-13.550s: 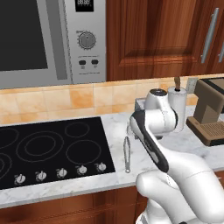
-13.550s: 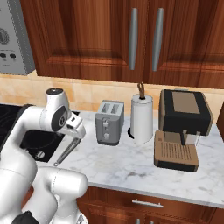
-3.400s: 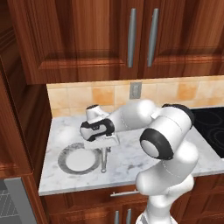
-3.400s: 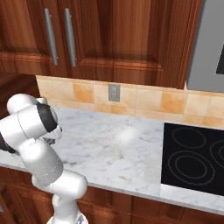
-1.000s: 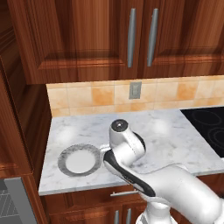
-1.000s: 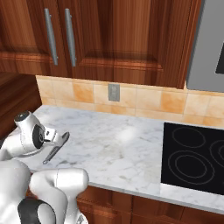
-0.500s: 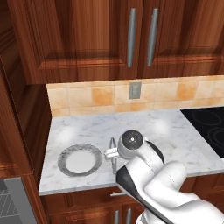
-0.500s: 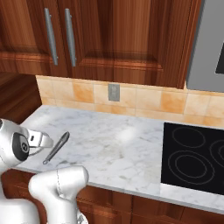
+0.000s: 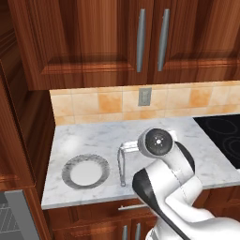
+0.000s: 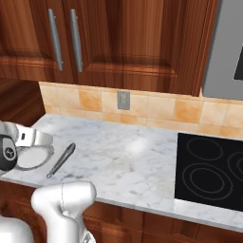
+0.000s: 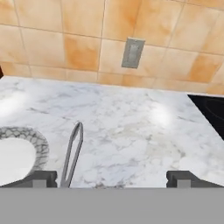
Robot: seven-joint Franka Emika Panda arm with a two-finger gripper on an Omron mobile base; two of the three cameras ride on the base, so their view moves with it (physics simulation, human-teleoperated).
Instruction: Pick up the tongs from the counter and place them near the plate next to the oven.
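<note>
The slim silver tongs (image 9: 123,164) lie flat on the marble counter (image 9: 89,138), just right of the plate (image 9: 86,171) with its white centre and grey speckled rim, apart from it. In the hand view the tongs (image 11: 72,153) stretch away from the left fingertip, and the plate (image 11: 19,153) sits at the left edge. My gripper (image 11: 111,178) is open wide, well above the counter, with nothing between its fingers. The tongs (image 10: 61,160) also lie free in the right base view, beside my white arm.
A black cooktop (image 9: 225,136) (image 10: 213,166) takes up the right end of the counter. A grey wall outlet (image 11: 132,53) sits in the tiled backsplash. Reddish wood cabinets hang above. The oven's grey front (image 9: 14,213) shows low at the left, past the counter's end.
The arm has drawn back and swung right, away from the tongs. Tongs and plate have stayed where they were.
</note>
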